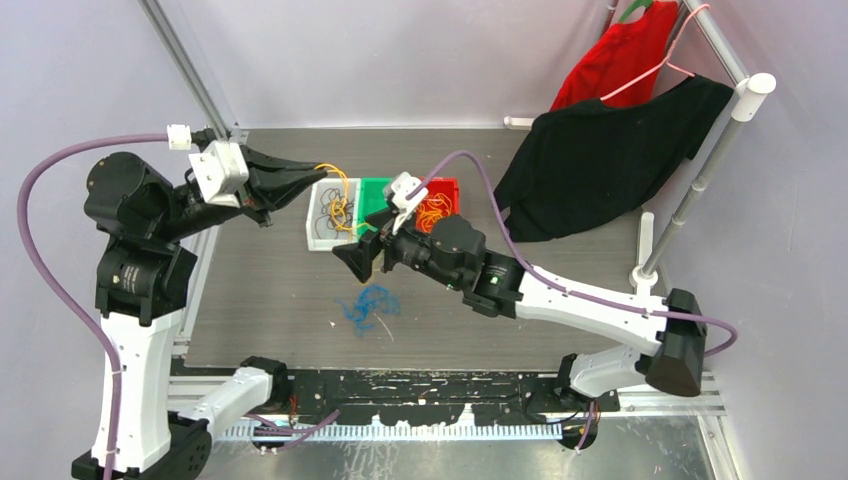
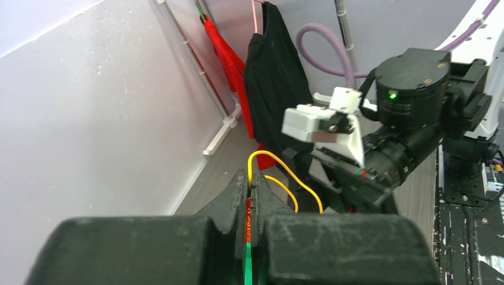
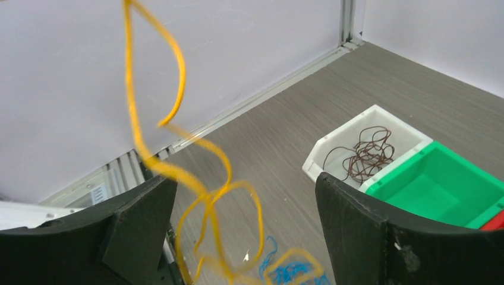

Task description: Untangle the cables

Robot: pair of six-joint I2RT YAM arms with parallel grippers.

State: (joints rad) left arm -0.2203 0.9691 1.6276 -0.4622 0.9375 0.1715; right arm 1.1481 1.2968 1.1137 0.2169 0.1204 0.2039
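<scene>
My left gripper is shut on an orange-yellow cable and holds it in the air above the white bin. In the left wrist view the fingertips pinch the yellow strand. My right gripper is open just below it. In the right wrist view the orange cable hangs in loops between the wide-open gripper, touching neither finger. A blue cable tangle lies on the table; it also shows in the right wrist view. Dark brown cables lie in the white bin.
A green bin stands beside the white one, then a red bin holding more orange strands. Black cloth and a red garment hang on a rack at the back right. The right arm fills the right part of the left wrist view.
</scene>
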